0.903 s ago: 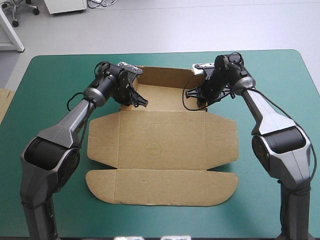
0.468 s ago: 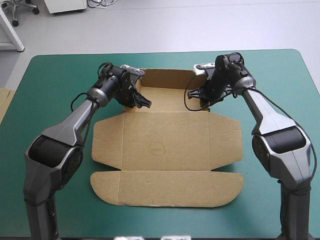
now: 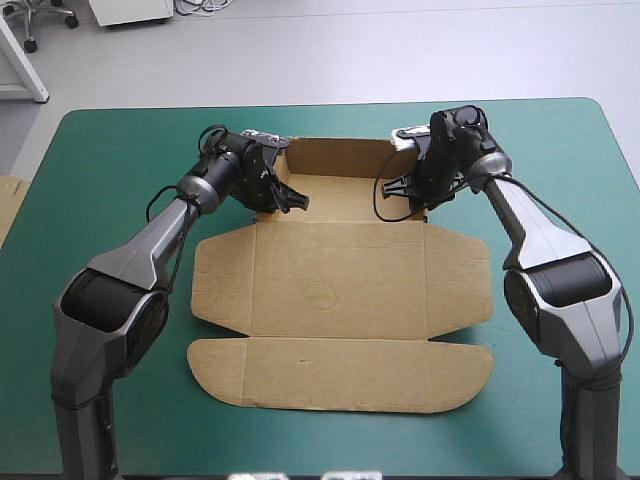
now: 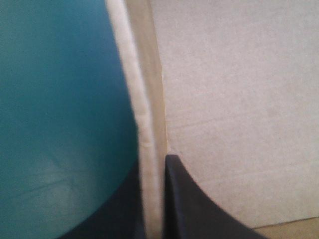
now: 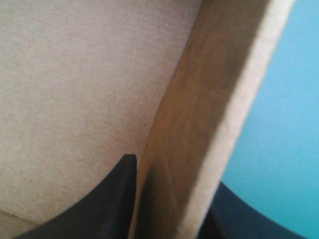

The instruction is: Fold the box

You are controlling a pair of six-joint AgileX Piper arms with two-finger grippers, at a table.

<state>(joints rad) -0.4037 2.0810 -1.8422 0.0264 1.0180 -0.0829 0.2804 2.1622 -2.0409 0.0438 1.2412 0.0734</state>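
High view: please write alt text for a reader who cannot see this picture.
A brown box lies mostly flat on a teal-green table, only its far wall raised. The left gripper and the right gripper each hold the box at one end of that wall.

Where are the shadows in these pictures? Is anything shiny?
High view: a dark shadow sits on the box under the left gripper, and light gleams on the right arm. Left wrist view: the teal-green cover dims near the gripper. Right wrist view: the box wall in the right gripper has one shaded face and a bright edge.
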